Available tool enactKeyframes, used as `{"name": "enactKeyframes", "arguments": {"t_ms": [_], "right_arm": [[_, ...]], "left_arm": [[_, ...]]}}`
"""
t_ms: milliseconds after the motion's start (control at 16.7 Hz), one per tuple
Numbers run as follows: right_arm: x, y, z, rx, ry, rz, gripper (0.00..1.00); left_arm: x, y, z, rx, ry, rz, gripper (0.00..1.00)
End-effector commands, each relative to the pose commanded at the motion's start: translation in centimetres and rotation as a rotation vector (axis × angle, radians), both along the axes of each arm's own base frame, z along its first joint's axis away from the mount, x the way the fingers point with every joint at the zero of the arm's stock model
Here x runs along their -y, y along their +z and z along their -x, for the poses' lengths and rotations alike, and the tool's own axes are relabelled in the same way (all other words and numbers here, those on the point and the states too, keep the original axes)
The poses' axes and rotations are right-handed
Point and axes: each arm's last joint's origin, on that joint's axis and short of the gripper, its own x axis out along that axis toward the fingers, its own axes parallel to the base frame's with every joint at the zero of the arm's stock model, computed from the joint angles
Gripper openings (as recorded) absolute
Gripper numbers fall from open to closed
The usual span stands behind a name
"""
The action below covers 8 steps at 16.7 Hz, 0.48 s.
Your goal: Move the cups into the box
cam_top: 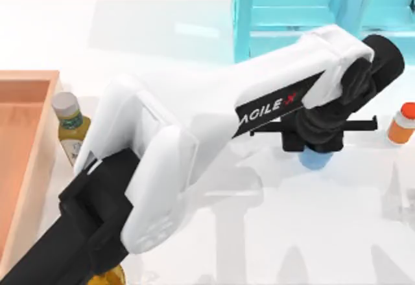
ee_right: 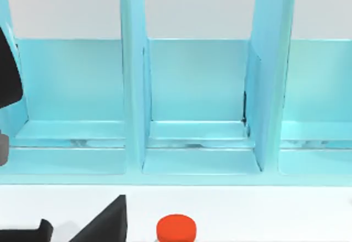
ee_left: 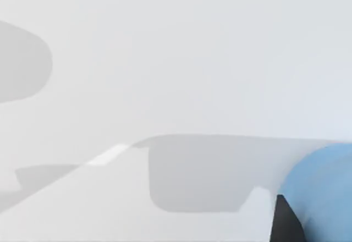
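A blue cup [cam_top: 314, 160] peeks out on the white table right of centre, under my left gripper [cam_top: 314, 148], which reaches across from the lower left and points down over it. In the left wrist view the blue cup [ee_left: 324, 192] sits close at the frame's edge, with one dark finger [ee_left: 286, 223] pressed against its side; the gripper looks shut on it. The box [cam_top: 40, 162], light orange-tan wood with thick walls, lies at the table's far left.
A cyan shelf frame [cam_top: 292, 13] [ee_right: 198, 88] stands at the back right. An orange bottle [cam_top: 402, 124] [ee_right: 176, 228] is at the right edge. A grey-capped yellow bottle [cam_top: 69, 126] stands beside the box, and an amber vessel [cam_top: 107, 277] sits at the front.
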Motion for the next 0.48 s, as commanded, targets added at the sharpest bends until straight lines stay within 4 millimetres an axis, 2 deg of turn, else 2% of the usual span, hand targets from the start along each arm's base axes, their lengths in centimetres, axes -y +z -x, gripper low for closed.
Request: {"name": "enactKeyframes", "arguments": {"t_ms": [480], "right_arm": [[0.00,0.00,0.00,0.000,0.000,0.000,1.00]], "left_arm": [[0.06,0.21,0.18,0.001,-0.005,0.001,0.00]]}}
